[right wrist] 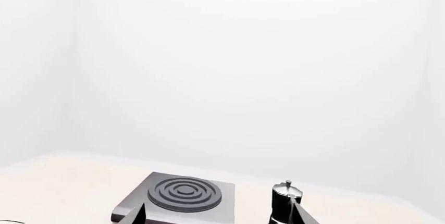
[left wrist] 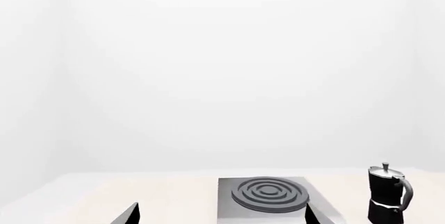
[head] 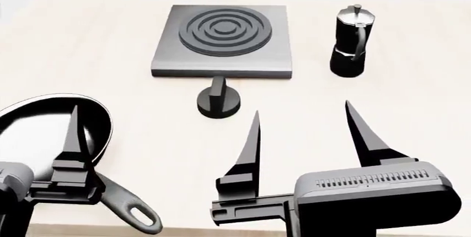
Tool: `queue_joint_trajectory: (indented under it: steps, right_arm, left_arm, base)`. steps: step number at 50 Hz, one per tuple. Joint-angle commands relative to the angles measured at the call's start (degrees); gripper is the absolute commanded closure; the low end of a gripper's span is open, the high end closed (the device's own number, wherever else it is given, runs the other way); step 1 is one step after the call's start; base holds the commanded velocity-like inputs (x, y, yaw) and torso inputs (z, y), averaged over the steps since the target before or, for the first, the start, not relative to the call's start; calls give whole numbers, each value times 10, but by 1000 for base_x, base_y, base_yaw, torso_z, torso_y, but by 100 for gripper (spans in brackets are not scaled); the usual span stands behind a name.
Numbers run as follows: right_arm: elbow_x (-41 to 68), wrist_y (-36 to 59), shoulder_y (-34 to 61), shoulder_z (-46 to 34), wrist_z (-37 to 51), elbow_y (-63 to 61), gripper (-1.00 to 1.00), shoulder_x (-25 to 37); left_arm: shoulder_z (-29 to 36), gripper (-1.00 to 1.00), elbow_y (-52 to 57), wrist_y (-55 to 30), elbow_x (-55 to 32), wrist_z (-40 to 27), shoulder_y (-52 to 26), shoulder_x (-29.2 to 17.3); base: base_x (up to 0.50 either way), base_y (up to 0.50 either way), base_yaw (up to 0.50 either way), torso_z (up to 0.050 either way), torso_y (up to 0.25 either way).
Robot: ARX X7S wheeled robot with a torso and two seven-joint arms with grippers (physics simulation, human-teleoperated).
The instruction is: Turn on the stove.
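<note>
The stove (head: 220, 55) is a dark-grey square plate with raised burner rings, far on the pale table. Its small round black knob (head: 218, 102), with an upright fin, stands just in front of the plate. My right gripper (head: 301, 108) hangs open, nearer than the knob and to its right, touching nothing. In the right wrist view the right gripper (right wrist: 217, 214) faces the stove (right wrist: 182, 194) from a distance. My left gripper (left wrist: 221, 214) is open too, with the stove (left wrist: 230, 198) ahead. One left finger (head: 74, 138) shows over the frying pan.
A black moka pot (head: 352, 41) stands right of the stove plate, also seen in the wrist views (left wrist: 386, 198) (right wrist: 284, 206). A black frying pan (head: 44, 132) lies at the near left, its handle (head: 129, 206) pointing toward the table's front edge. White walls lie behind.
</note>
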Motion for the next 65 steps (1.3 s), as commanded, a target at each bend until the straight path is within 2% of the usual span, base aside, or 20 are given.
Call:
queue_joint_trajectory:
  steps: [1, 32, 65]
  right_arm:
    - [3, 0, 1, -2, 4, 0, -100, 3]
    - [11, 2, 5, -11, 15, -2, -100, 10]
    - [13, 2, 8, -28, 25, 3, -100, 22]
  left_arm:
    - [3, -100, -1, 3, -3, -5, 0, -3]
    - [8, -100, -5, 5, -10, -16, -1, -14]
    - [14, -100, -4, 5, -19, -28, -3, -23]
  base:
    - [0, 164, 0, 0, 0]
    - [0, 163, 0, 0, 0]
    - [1, 22, 0, 0, 0]
